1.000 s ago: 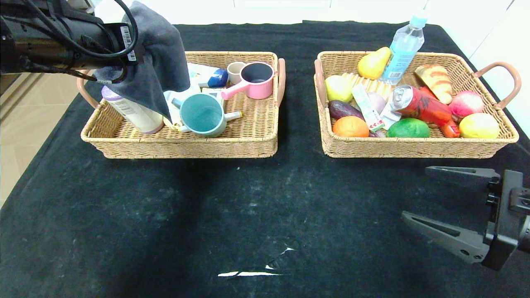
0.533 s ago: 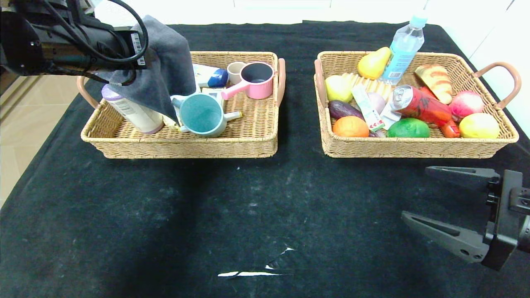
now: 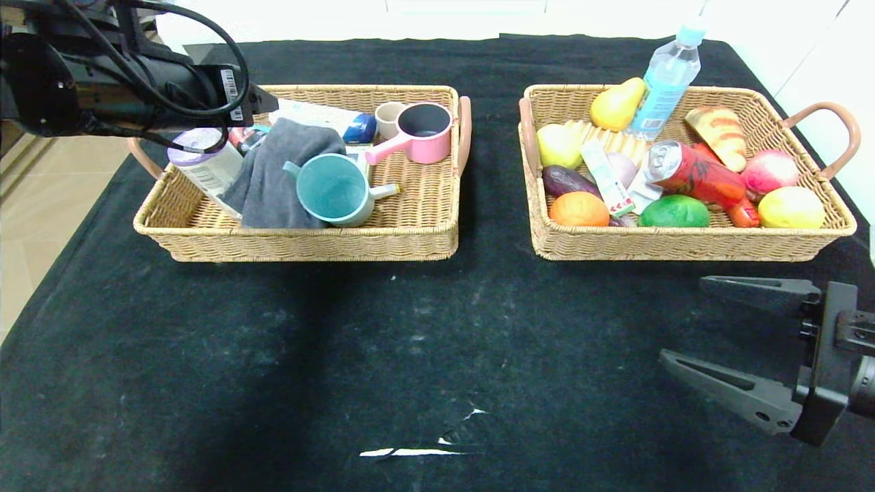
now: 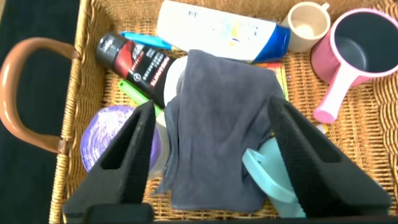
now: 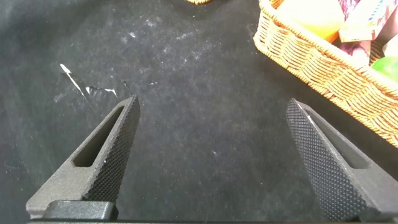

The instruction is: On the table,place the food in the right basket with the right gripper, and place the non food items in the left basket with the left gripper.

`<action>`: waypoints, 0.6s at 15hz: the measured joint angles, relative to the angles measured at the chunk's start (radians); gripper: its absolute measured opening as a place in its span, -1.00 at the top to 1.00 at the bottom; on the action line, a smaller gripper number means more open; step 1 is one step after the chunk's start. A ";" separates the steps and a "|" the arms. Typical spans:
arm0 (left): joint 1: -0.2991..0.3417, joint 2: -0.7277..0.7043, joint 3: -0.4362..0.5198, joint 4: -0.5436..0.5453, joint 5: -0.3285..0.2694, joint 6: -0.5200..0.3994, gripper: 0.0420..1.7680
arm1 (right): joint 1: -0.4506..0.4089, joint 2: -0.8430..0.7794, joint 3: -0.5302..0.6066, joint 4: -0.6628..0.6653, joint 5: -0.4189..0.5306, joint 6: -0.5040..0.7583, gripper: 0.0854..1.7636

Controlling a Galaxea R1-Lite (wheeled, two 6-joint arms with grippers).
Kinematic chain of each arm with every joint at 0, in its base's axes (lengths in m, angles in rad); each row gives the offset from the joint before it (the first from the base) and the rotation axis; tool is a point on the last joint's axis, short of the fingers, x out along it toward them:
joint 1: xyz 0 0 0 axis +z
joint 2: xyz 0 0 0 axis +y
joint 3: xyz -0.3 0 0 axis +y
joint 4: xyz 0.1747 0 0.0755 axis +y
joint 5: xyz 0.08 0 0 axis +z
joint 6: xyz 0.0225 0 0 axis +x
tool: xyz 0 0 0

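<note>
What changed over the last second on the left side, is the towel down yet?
Yes. The left gripper opened and let go of the grey towel, which dropped into the left basket against the teal mug. The right gripper, open low over the table, and the right basket stayed as they were.

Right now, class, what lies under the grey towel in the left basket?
The grey towel drapes over a black-and-red tube, beside the teal mug and the purple-capped canister. Whatever else lies beneath it is covered.
</note>
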 joint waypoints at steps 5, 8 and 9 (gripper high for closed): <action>-0.008 -0.048 0.077 -0.002 -0.003 0.006 -0.71 | 0.000 0.008 0.001 0.000 0.000 -0.004 -0.94; -0.037 -0.118 0.172 -0.003 -0.004 0.006 -0.78 | 0.000 0.011 0.007 0.001 0.000 -0.010 -0.94; -0.049 -0.150 0.210 -0.003 -0.004 0.006 -0.80 | 0.001 0.011 0.010 0.000 -0.001 -0.015 -0.94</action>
